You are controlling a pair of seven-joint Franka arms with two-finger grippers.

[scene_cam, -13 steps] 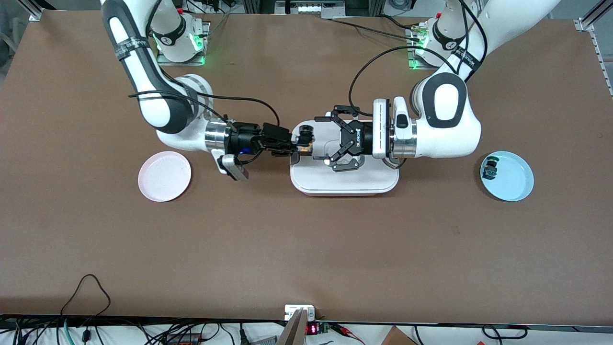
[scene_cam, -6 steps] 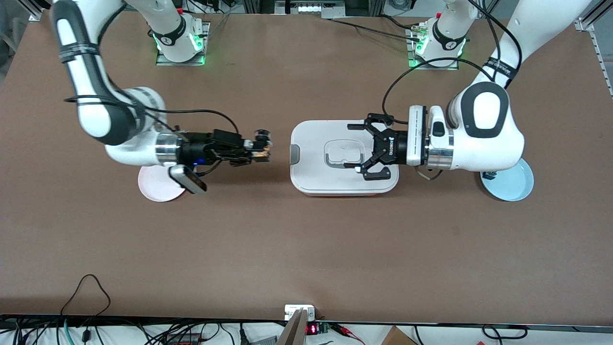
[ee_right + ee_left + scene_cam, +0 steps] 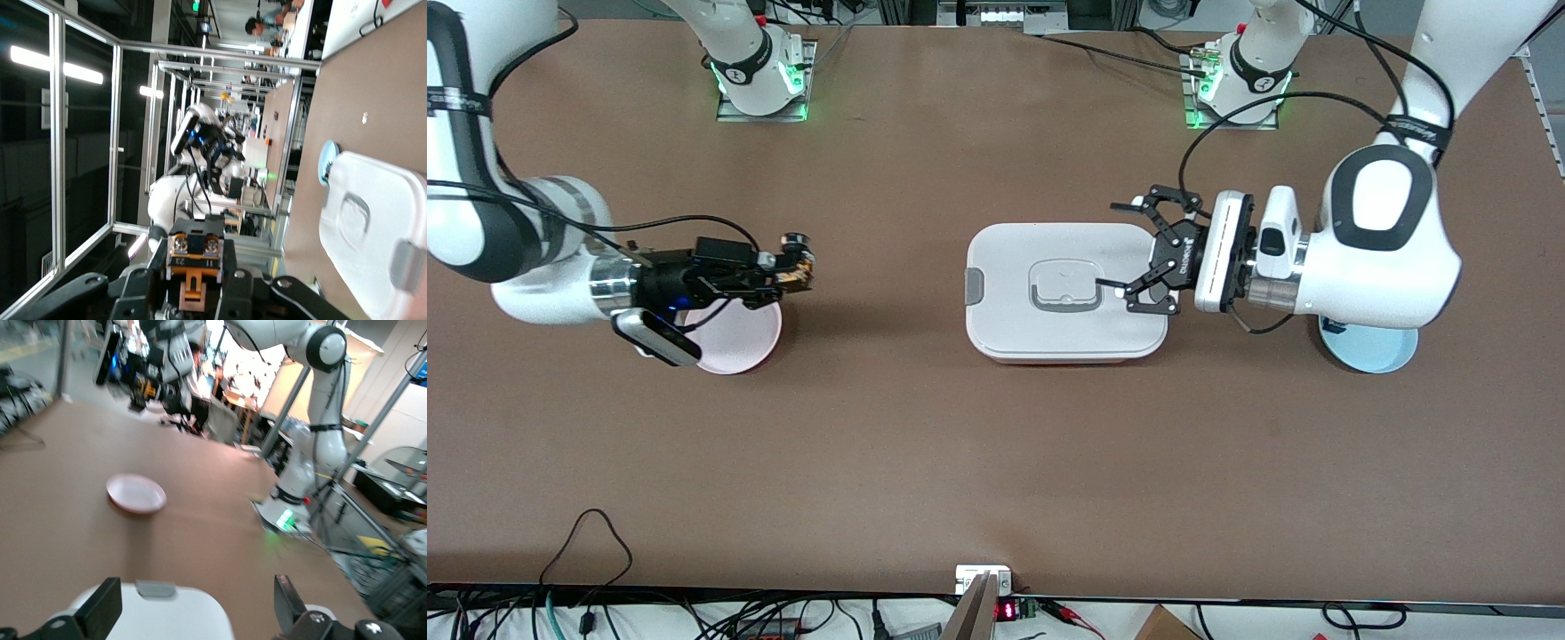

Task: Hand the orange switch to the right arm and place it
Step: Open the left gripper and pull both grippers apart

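Gripping the orange switch (image 3: 796, 267), the right gripper (image 3: 805, 271) hangs with jaws closed beside the pink plate (image 3: 738, 342); handover looks done. Placing probably remains. The left gripper (image 3: 1129, 258) is moving away over the white box (image 3: 1014, 338), jaws open, empty.

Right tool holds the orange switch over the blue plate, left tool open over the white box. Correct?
Not quite. The front view shows the right tool, shut on the orange switch, beside the pink plate, not over a blue one. The left tool is open over the white box.

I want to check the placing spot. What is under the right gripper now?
Under the right gripper, shut on the orange switch, lies the pink plate's edge and bare table. The arm covers part of the plate.
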